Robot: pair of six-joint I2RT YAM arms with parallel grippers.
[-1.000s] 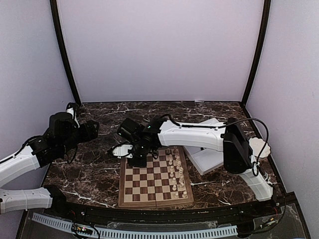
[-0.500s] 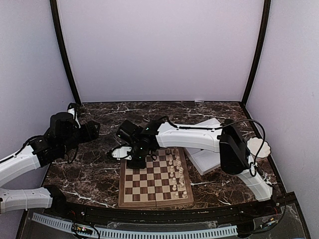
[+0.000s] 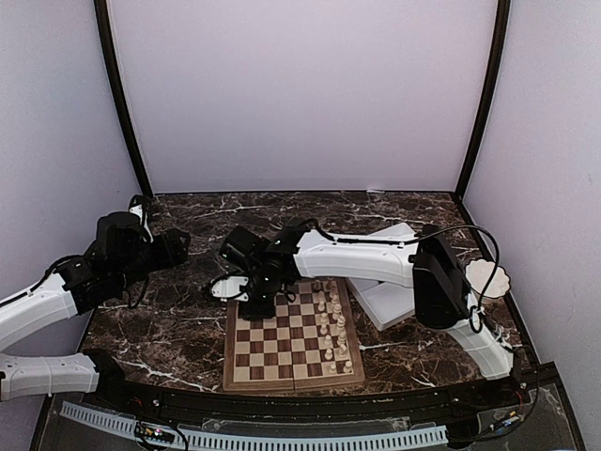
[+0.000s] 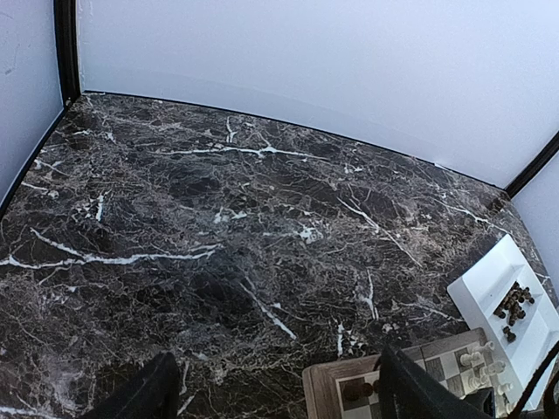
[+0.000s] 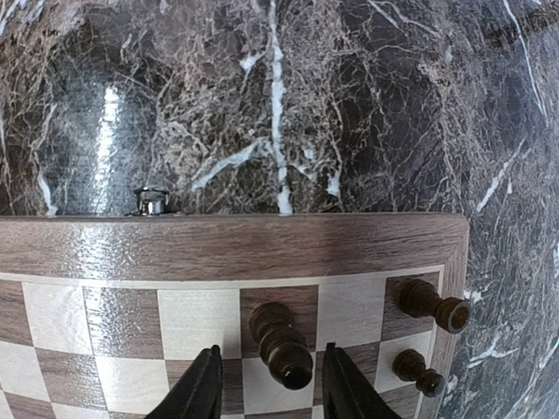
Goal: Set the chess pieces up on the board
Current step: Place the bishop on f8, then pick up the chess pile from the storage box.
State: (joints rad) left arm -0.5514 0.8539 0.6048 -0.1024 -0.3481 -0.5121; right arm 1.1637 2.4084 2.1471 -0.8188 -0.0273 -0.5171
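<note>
My right tool (image 5: 271, 367) sits at the bottom middle of the right wrist view. Its 2 fingers (image 5: 208, 384) are spread on either side of a dark chess piece (image 5: 278, 342), with a thin gap on each side, so it is not pinching anything. The piece seems to stand on its own on a dark square in the row beside the frame of the board (image 5: 262, 247). 2 more dark pieces (image 5: 432, 305) stand toward the right edge of that view.

I judge the step in hand to be the release of this piece.

The left tool (image 4: 275, 393) hangs over bare counter (image 4: 218, 218), its fingers wide apart with nothing between them.

More dark pieces (image 4: 514, 304) lie in a white tray (image 4: 489, 281) at the right edge of the left wrist view, so the job is well short of done.

The next move, as I see it, calls for raising the right tool straight up, since any sideways drift could tip the piece. Then it needs to go across to the tray for another.
</note>
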